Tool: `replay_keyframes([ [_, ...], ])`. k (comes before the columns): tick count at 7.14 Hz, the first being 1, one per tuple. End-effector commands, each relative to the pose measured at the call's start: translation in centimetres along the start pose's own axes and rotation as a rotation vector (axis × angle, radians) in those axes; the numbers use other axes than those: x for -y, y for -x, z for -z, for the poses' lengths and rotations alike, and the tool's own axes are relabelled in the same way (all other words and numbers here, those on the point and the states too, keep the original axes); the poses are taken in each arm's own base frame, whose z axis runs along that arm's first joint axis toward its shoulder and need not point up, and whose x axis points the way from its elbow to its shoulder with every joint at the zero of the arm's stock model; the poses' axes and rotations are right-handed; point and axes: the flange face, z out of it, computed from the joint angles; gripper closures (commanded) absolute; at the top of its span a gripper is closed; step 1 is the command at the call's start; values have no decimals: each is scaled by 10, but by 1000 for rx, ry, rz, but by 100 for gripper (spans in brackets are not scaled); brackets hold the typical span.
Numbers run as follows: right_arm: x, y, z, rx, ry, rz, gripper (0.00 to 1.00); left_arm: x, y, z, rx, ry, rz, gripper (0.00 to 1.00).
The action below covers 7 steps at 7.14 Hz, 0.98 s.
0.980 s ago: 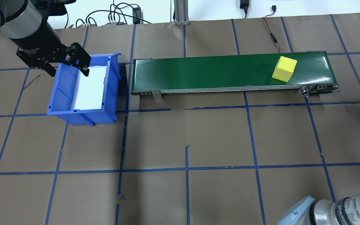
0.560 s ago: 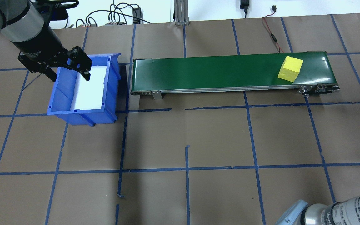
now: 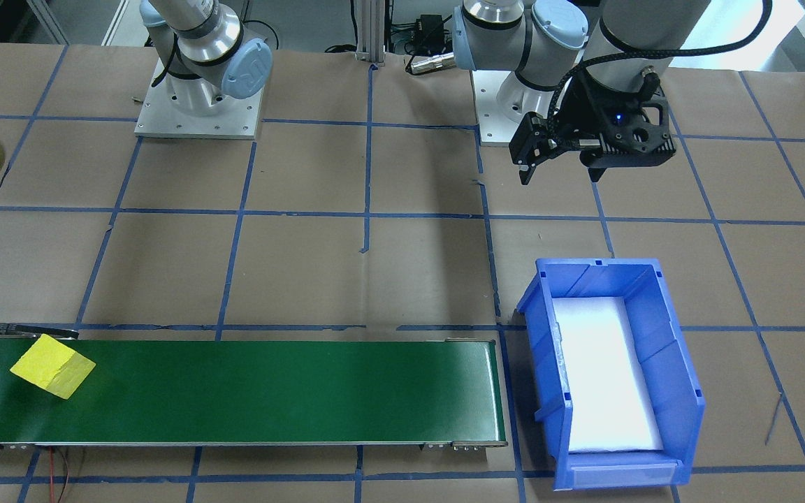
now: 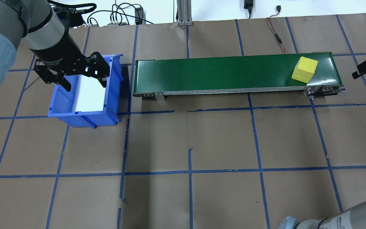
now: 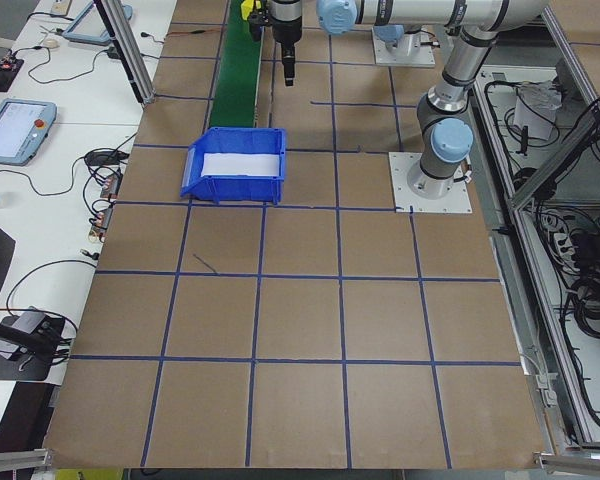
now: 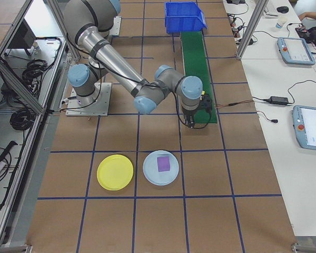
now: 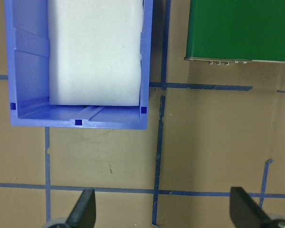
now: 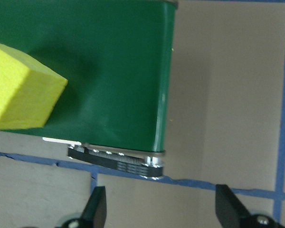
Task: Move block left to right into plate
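The yellow foam block (image 4: 304,70) rides near the right end of the green conveyor belt (image 4: 218,73); the front-facing view has the block (image 3: 52,365) at the belt's left end. My right gripper (image 4: 364,73) hangs open just beyond that belt end, with nothing between its fingers; its wrist view shows the block (image 8: 19,90) up and to the left of the gripper (image 8: 164,209). My left gripper (image 4: 85,84) is open and empty above the table in front of the blue bin (image 4: 59,101). The yellow plate (image 6: 115,172) lies on the table at the robot's right, apart from both grippers.
White foam lines the blue bin (image 3: 675,391) at the belt's left end. A light-blue plate (image 6: 150,175) bearing a purple block (image 6: 163,163) sits beside the yellow plate. Cables run along the far table edge. Blue tape lines grid the brown table cover.
The block has ridden the belt further right. My left gripper has shifted right. My right gripper has come into the overhead view at the right edge.
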Motion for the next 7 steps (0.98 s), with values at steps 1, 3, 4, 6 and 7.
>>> replay_keyframes([
  [1, 22, 49, -12, 59, -13, -103, 17, -3, -5, -3, 6, 2, 1, 0],
  [3, 33, 56, -21, 163, -59, -190, 17, -1, 4, -3, 22, 2, 15, 0],
  [4, 38, 55, -31, 206, -77, -194, 17, 0, 9, -1, 77, -14, 14, 0],
  [6, 47, 40, -64, 213, -74, -196, 17, 0, 9, -1, 79, -14, 15, 0],
  [7, 49, 39, -68, 215, -81, -194, 17, 0, 10, -2, 80, -13, 20, 0],
])
